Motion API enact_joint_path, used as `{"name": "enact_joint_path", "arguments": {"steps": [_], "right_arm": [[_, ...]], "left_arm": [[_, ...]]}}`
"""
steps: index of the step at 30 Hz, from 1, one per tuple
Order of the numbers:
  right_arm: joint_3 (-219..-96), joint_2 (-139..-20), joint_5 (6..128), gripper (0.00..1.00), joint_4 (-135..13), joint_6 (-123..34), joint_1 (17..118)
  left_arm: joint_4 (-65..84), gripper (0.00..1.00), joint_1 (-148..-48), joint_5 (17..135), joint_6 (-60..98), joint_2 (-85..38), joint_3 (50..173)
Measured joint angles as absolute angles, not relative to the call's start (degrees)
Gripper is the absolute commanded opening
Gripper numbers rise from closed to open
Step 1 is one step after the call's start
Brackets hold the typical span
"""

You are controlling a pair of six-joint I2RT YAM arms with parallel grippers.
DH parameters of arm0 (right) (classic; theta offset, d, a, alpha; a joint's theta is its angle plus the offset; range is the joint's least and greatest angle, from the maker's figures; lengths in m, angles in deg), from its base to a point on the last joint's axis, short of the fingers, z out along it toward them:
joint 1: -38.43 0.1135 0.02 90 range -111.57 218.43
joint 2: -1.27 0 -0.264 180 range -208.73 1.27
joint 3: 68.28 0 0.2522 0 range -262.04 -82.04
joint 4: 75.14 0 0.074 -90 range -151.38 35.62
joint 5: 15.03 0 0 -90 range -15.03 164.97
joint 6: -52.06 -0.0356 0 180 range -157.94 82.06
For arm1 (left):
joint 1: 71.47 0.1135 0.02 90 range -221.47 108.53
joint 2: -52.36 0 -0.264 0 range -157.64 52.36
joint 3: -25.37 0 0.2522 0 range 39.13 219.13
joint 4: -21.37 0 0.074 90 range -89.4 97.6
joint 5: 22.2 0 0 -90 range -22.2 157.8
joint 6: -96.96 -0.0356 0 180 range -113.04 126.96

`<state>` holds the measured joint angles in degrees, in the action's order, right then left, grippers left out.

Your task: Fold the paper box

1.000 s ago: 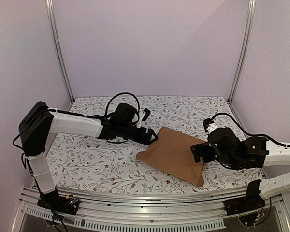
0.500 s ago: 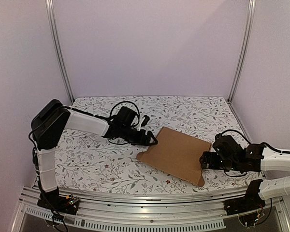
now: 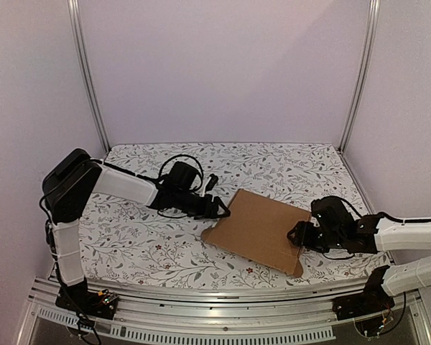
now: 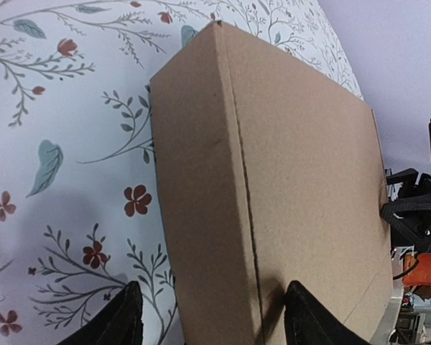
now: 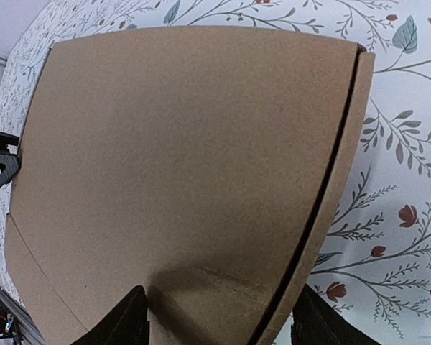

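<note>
We log left gripper (image 4: 212, 287) and right gripper (image 5: 219, 291) part-open, empty, box (image 3: 262, 226) edge between jaws; uneven closing could skid it.

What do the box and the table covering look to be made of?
The paper box looks like plain brown cardboard, matte and unprinted: speckled fibrous face, scored fold line. The table cover seems printed cloth or vinyl, white with a floral pattern; which, I cannot tell.

Near edge of the paper box (image 4: 302, 180) beyond both wrist views' lower borders.
</note>
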<state>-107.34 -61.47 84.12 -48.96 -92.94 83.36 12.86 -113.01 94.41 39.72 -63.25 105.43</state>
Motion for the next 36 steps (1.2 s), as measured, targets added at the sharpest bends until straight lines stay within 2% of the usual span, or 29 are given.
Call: {"name": "enact_joint_path", "arguments": {"steps": [8,11,15,23,31,36], "right_arm": [[-111.0,-72.2,78.5,0.42,-58.7,-91.1,82.9],[-114.7,-77.2,75.6,0.4,-60.1,-88.8,82.7],[-119.0,-82.8,72.6,0.41,-61.7,-85.7,82.6],[-124.0,-87.3,69.7,0.5,-61.2,-81.4,82.7],[-125.5,-86.8,69.7,0.52,-57.3,-78.7,81.2],[-126.1,-85.7,69.6,0.48,-55.9,-77.6,78.8]], "left_arm": [[16.0,0.61,-112.4,92.9,41.7,-55.9,95.2],[16.1,0.59,-112.4,91.1,42.5,-51.7,90.3],[15.9,0.57,-111.7,88.1,43.7,-45.6,84.0],[13.3,0.56,-111.7,84.5,44.3,-37.5,77.9],[11.5,0.57,-111.8,82.7,44.1,-34.2,77.5],[9.8,0.57,-111.8,81.5,43.6,-33.0,77.5]]}}
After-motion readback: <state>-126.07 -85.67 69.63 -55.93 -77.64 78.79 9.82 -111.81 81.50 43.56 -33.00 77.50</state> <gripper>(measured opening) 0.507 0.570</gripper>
